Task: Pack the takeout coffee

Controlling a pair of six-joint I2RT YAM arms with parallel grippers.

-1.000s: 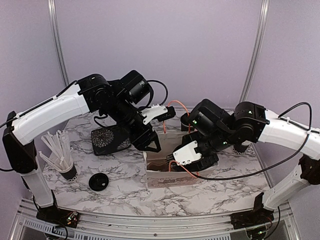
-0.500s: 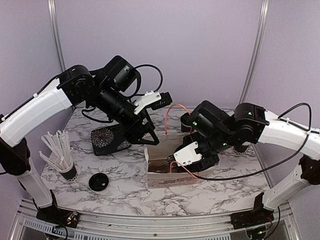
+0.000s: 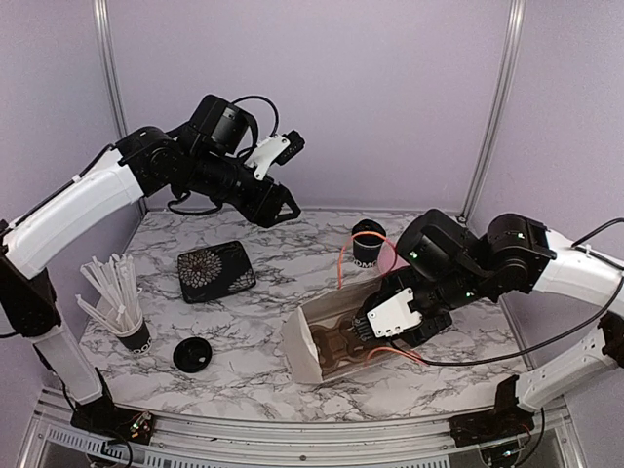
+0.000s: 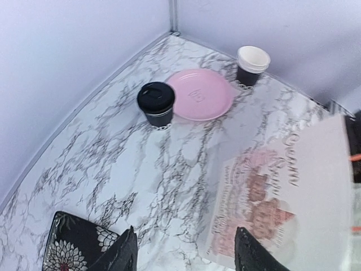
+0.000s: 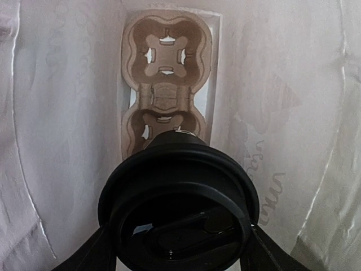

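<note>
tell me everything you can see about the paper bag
The bag is thin white paper, translucent in the right wrist view, with orange cord handles and a pinkish print with script lettering on one side. It lies tipped over at a slant on the marble table. The right gripper is at its mouth, fingers shut on a lidded cup. A brown pulp carrier sits at its bottom. The left gripper is raised well clear of it.
</note>
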